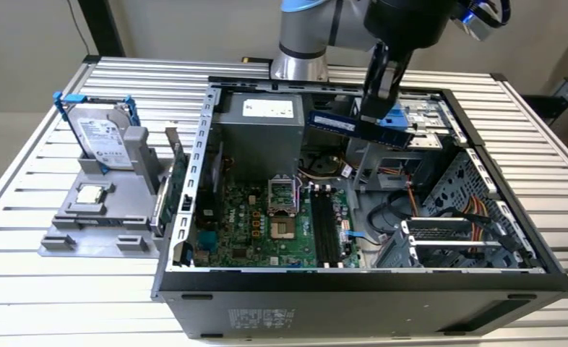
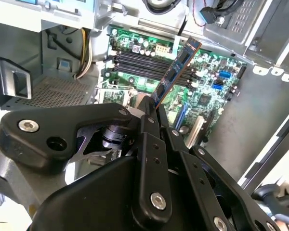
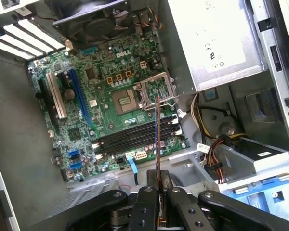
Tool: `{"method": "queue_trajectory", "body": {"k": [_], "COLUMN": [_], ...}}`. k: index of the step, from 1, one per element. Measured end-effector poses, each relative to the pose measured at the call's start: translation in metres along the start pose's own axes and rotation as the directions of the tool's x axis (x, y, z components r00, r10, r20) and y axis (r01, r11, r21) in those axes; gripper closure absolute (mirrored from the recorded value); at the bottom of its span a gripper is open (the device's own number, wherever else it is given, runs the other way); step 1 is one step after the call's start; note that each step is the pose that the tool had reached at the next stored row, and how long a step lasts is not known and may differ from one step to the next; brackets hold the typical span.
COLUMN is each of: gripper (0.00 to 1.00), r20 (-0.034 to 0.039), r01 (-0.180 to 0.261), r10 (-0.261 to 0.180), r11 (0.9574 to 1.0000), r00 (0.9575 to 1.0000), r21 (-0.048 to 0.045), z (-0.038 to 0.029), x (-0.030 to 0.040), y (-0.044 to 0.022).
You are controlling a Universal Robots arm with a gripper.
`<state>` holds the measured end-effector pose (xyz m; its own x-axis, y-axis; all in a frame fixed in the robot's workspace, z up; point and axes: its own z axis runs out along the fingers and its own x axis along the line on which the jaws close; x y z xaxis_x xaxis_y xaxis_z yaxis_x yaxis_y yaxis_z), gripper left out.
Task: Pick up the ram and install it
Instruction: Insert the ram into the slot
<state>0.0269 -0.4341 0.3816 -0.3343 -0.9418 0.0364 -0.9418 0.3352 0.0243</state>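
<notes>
Exterior view: the gripper point(image 1: 373, 108) is clamped on the ram point(image 1: 337, 123), held above the open case point(image 1: 361, 285); light, stiff, probably fragile, best gripped on its flat faces, clear of contacts

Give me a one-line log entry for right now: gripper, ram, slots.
gripper: shut on ram | ram: held in air over open case, not seated | long black slots: empty

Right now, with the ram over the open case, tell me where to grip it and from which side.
Pinch the ram across its two flat faces, coming from the edge away from the motherboard. It is thin and flat, so likely only the faces give purchase, and the slot-side edge is left free. The gripper holds it so.
</notes>
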Motion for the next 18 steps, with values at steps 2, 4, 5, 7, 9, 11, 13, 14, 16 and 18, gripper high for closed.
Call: {"method": "queue_trajectory", "body": {"k": [2,4,5,7,9,11,13,14,16,18], "gripper": [1.00,1.00,1.00,1.00,1.00,1.00,1.00,1.00,1.00,1.00], "r20": [0.0004,0.0008,0.0010,0.0013,0.0017,0.0021,0.0024,0.0026,0.0029,0.0032], "r01": [-0.017,-0.034,-0.043,-0.059,-0.076,-0.092,-0.109,-0.117,-0.135,-0.152], "r10": [0.017,0.034,0.043,0.059,0.076,0.092,0.109,0.117,0.135,0.152], "r11": [0.9999,0.9994,0.9991,0.9982,0.9971,0.9957,0.9941,0.9931,0.9908,0.9883], "r00": [0.9999,0.9994,0.9991,0.9982,0.9971,0.9957,0.9941,0.9931,0.9908,0.9883], "r21": [-0.0006,-0.0013,-0.0016,-0.0022,-0.0028,-0.0034,-0.0041,-0.0044,-0.0051,-0.0058], "z": [0.0000,0.0001,0.0001,0.0001,0.0002,0.0003,0.0003,0.0003,0.0004,0.0004], "x": [0.0000,0.0000,0.0000,0.0000,0.0000,0.0000,0.0000,0.0000,0.0000,0.0000], "y": [0.0000,0.0000,0.0000,0.0000,0.0000,0.0000,0.0000,0.0000,0.0000,0.0000]}}
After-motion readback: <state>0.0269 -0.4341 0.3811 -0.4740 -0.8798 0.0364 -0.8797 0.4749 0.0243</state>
